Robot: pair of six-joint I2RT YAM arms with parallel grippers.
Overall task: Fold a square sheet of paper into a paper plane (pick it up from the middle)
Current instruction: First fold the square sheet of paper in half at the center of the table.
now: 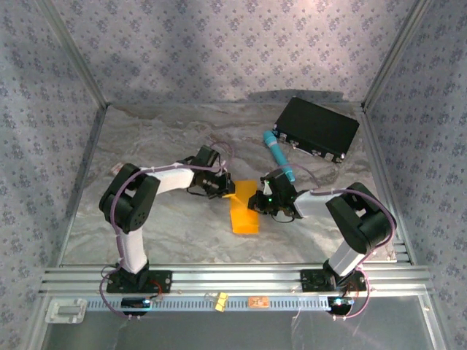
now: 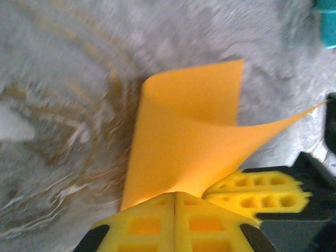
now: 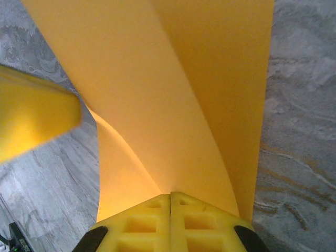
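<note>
The square sheet of paper (image 1: pixel 244 210), bright orange-yellow, is lifted and curled between both arms near the table's middle. My left gripper (image 1: pixel 228 189) is shut on its left edge. In the left wrist view the sheet (image 2: pixel 184 136) bends upward from the closed jaws (image 2: pixel 175 194), with the right gripper's yellow fingers (image 2: pixel 257 195) just beside them. My right gripper (image 1: pixel 259 204) is shut on the sheet's right side. In the right wrist view the paper (image 3: pixel 173 105) twists up from the closed tips (image 3: pixel 170 195), and a left finger (image 3: pixel 31 118) shows at the left.
A teal pen-like cylinder (image 1: pixel 279 157) lies just behind the right gripper, its end visible in the left wrist view (image 2: pixel 328 23). A black box (image 1: pixel 317 129) sits at the back right. Aluminium frame rails (image 1: pixel 233 281) run along the near edge, and patterned walls close in the sides.
</note>
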